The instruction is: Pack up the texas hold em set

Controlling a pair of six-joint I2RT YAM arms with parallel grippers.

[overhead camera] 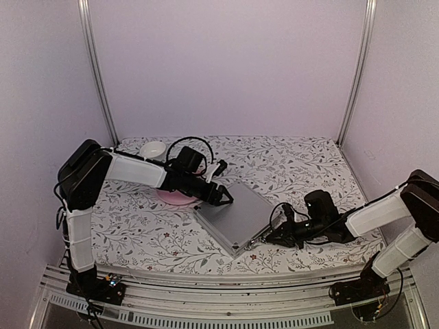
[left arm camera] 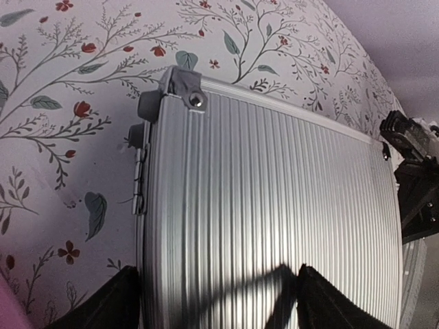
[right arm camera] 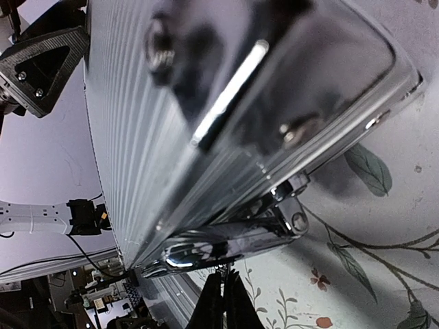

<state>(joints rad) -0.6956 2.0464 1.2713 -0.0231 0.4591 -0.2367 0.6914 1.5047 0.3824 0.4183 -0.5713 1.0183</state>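
Silver metal case (overhead camera: 236, 216), lid down, flat on the floral cloth (overhead camera: 309, 164) near the middle of the table, turned cornerwise to the arms; ribbed lid (left arm camera: 274, 192) filling most of the left wrist view, with a riveted corner cap and a hinge along its left side.

Far left and back: small white bowl (overhead camera: 153, 149) near the rear wall; pink plate (overhead camera: 177, 197) just in front of it, partly hidden under the left arm.

Next, left gripper (overhead camera: 225, 197), reaching in low over the case's far-left edge; spread wide, nothing between the fingers (left arm camera: 103, 301); one dark tip at the left edge of the lid, the other over the ribs in the wrist view, their shadow on the ribs; contact with the metal not clear.

Further right, right gripper (overhead camera: 269, 236), low at the case's near-right edge; clenched tight, the two fingers (right arm camera: 223, 301) pressed together with nothing between them; tips pointing up at the chrome latch (right arm camera: 233, 240) on the case's side, just beneath it; touching or a hair apart, cannot tell.
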